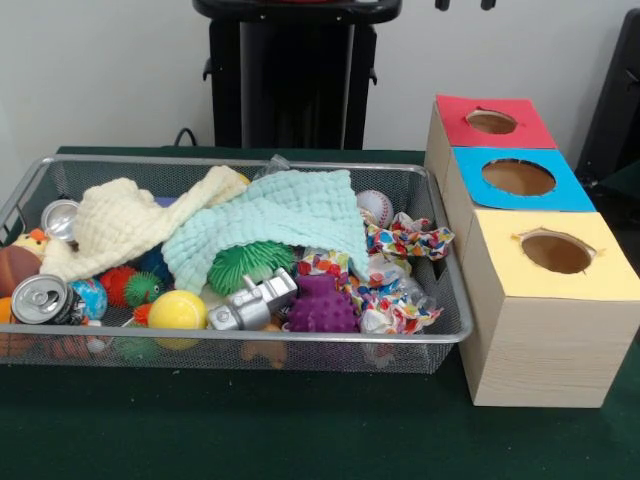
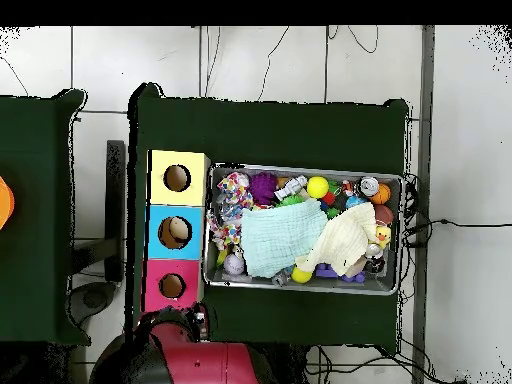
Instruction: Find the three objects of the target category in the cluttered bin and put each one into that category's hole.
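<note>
The silver wire-mesh bin (image 1: pixel 250 338) sits on the green table, full of clutter; it also shows in the overhead view (image 2: pixel 300 288). In it lie a mint cloth (image 1: pixel 280 225), a pale yellow cloth (image 1: pixel 125 220), a baseball (image 1: pixel 374 206), a purple spiky toy (image 1: pixel 322 305), a green spiky ball (image 1: pixel 245 265), a yellow ball (image 1: pixel 177 310), a silver toy (image 1: pixel 252 303), drink cans (image 1: pixel 40 298) and colourful crumpled cloths (image 1: pixel 405 240). My gripper (image 1: pixel 465 4) shows only as two dark tips at the top edge, apart and empty, drawn back high above the boxes.
Three wooden boxes with round holes stand in a row beside the bin: red top (image 1: pixel 530 130), blue top (image 1: pixel 575 190), yellow top (image 1: pixel 610 275). In the overhead view they are left of the bin (image 2: pixel 158 218). My red arm (image 2: pixel 190 350) is folded at the base.
</note>
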